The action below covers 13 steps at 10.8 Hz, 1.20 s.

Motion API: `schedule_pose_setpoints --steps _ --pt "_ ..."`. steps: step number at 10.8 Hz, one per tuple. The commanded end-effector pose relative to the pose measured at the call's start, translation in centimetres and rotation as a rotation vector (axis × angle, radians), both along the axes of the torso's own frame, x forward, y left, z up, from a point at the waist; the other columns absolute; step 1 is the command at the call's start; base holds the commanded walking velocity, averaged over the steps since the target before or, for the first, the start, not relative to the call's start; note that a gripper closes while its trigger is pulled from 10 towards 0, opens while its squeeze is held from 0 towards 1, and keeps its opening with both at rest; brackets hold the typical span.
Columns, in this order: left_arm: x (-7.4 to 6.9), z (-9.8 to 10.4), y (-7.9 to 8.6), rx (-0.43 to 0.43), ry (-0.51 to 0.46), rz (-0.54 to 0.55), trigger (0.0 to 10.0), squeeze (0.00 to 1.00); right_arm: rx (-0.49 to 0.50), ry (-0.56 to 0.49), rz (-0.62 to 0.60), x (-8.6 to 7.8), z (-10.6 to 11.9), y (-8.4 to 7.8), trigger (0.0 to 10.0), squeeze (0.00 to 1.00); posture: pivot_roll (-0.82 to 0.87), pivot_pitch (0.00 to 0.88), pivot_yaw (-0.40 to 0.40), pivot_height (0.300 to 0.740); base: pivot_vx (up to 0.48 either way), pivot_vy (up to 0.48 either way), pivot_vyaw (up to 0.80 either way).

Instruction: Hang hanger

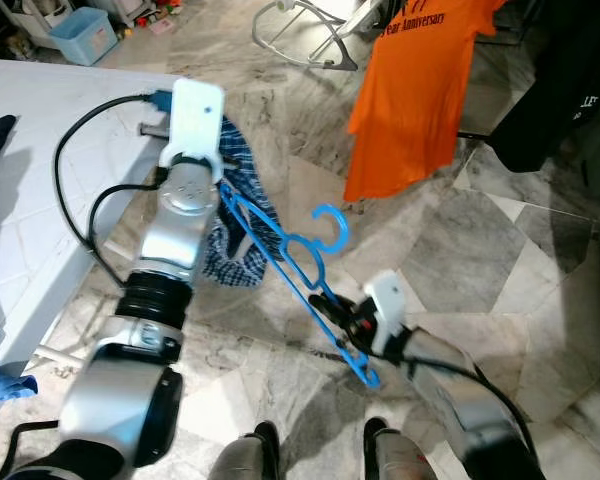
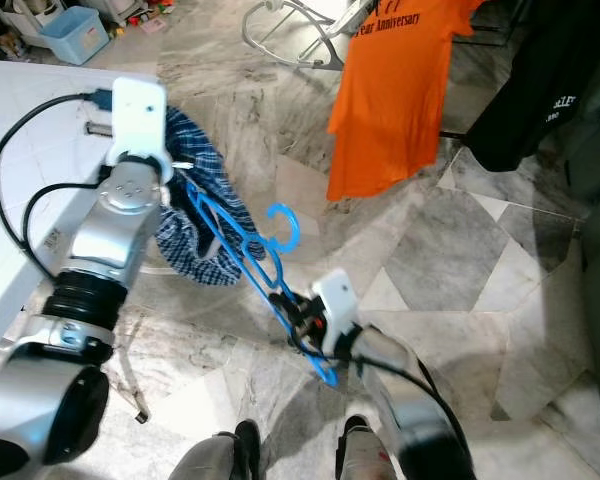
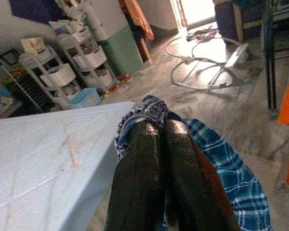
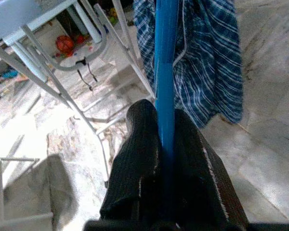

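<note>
A blue plastic hanger (image 1: pixel 300 262) slants across the middle of the head views, its hook (image 1: pixel 332 226) pointing up. A blue plaid garment (image 1: pixel 242 215) hangs off its upper end. My right gripper (image 1: pixel 348 318) is shut on the hanger's lower end; the right wrist view has the blue bar (image 4: pixel 164 86) clamped between the black fingers (image 4: pixel 137 159). My left gripper (image 1: pixel 225 190) is shut on the plaid garment (image 3: pixel 221 159) by the hanger's upper end; its fingers (image 3: pixel 139 163) press together over the cloth.
A white table (image 1: pixel 30 190) stands at my left with dark and blue cloths on it. An orange T-shirt (image 1: pixel 415 90) and a dark garment (image 1: pixel 560 90) hang ahead on the right. A white frame (image 1: pixel 300 35) lies on the marble floor (image 1: pixel 460 250).
</note>
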<state>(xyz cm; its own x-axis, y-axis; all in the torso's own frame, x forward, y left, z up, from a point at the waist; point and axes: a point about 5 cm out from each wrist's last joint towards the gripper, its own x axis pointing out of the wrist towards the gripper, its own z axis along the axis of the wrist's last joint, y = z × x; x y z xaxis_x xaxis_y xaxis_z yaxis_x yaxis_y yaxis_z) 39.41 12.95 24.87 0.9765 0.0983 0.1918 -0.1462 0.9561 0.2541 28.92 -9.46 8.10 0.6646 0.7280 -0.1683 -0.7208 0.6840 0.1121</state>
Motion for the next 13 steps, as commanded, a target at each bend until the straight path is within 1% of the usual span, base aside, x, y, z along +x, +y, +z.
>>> schedule_pose_setpoints --steps 1,2,3,4,5,6,7,8,9,10,11,12,13 --pt "-0.3 0.1 -0.1 0.000 -0.002 -0.009 10.0 0.00 -0.004 0.022 0.036 -0.1 -0.7 1.0 10.0 0.00 -0.15 0.239 0.137 0.740 0.000 0.000 0.00" --pt "-0.6 0.0 -0.6 0.004 0.002 -0.029 10.0 0.00 0.003 0.069 0.047 0.3 -1.2 1.9 10.0 0.00 -0.14 0.239 0.136 0.740 0.000 0.000 0.00" --pt "-0.8 0.0 -0.7 0.005 0.003 -0.030 10.0 0.00 -0.018 0.079 0.043 0.4 -1.6 2.0 10.0 0.00 -0.14 0.237 0.135 0.740 0.000 0.000 0.00" --pt "-1.1 0.2 -0.6 0.002 0.004 -0.021 10.0 0.00 -0.067 0.113 -0.027 0.7 -2.7 1.7 10.0 0.00 -0.14 0.237 0.132 0.740 0.000 0.000 0.00" --pt "-1.1 0.3 -0.2 0.000 -0.003 0.003 10.0 0.00 -0.070 0.138 -0.095 0.9 -3.1 1.2 10.0 0.00 -0.13 0.238 0.130 0.740 0.000 0.000 0.00" --pt "-1.1 0.4 1.2 -0.004 -0.003 0.066 10.0 0.00 -0.106 0.204 -0.230 0.8 -4.6 -1.0 10.0 0.00 -0.13 0.238 0.128 0.740 0.000 0.000 0.00" --pt "-0.9 0.4 2.3 -0.030 0.012 0.107 10.0 0.00 -0.131 0.259 -0.350 0.4 -5.8 -3.1 10.0 0.00 -0.14 0.238 0.127 0.740 0.000 0.000 0.00" --pt "-0.9 0.9 3.2 -0.051 0.011 0.122 10.0 0.00 -0.147 0.310 -0.527 -0.1 -6.9 -6.5 10.0 0.00 -0.15 0.241 0.128 0.740 0.000 0.000 0.00" --pt "-1.0 1.2 3.6 -0.053 0.000 0.126 10.0 0.00 -0.154 0.305 -0.705 -0.2 -6.9 -10.0 10.0 0.00 -0.15 0.241 0.128 0.740 0.000 0.000 0.00" --pt "-1.0 1.0 3.3 -0.057 -0.002 0.084 10.0 0.00 -0.135 0.274 -0.802 0.2 -6.1 -11.9 10.0 0.00 -0.16 0.241 0.132 0.740 0.000 0.000 0.00" --pt "-1.2 0.7 2.2 -0.025 -0.039 0.009 10.0 0.00 -0.080 0.206 -0.898 1.3 -4.5 -13.3 10.0 0.00 -0.16 0.239 0.133 0.740 0.000 0.000 0.00" --pt "-1.6 0.2 0.4 -0.049 -0.066 -0.164 10.0 0.00 0.044 0.145 -0.942 2.7 -2.5 -13.5 10.0 0.00 -0.17 0.234 0.131 0.740 0.000 0.000 0.00" --pt "-2.0 0.1 -1.5 -0.042 -0.096 -0.279 10.0 0.00 0.133 0.129 -0.900 4.0 -1.1 -12.1 10.0 0.00 -0.16 0.229 0.125 0.740 0.000 0.000 0.00"
